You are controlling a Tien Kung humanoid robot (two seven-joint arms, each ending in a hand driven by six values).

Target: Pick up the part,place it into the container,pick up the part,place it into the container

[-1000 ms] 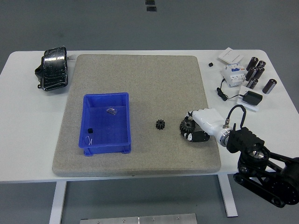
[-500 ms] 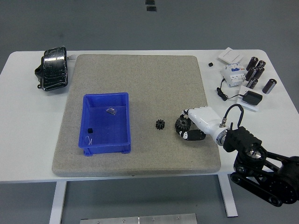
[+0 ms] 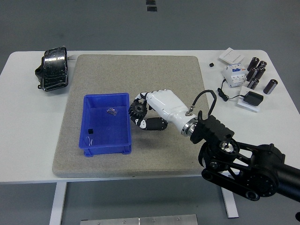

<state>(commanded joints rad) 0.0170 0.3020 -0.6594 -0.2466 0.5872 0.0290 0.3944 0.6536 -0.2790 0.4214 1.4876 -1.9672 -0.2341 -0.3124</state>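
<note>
Right hand carrying a black gear beside the blue container

The right hand [image 3: 149, 110], white with black fingertips, reaches in from four o'clock on its black arm [image 3: 243, 161] and has its fingers curled around a black gear [image 3: 138, 109], pinching it just off the right wall of the blue container [image 3: 107, 123], near the wall's upper end. The container sits on the grey mat [image 3: 140, 79] toward nine o'clock and holds a small clear piece and a tiny dark bit. On the table [image 3: 18, 136], a black bundle [image 3: 53, 69] lies at ten o'clock, and dark cylinders [image 3: 258, 72], a white device [image 3: 233, 73] and a black adapter [image 3: 253, 98] cluster at two o'clock.
</note>
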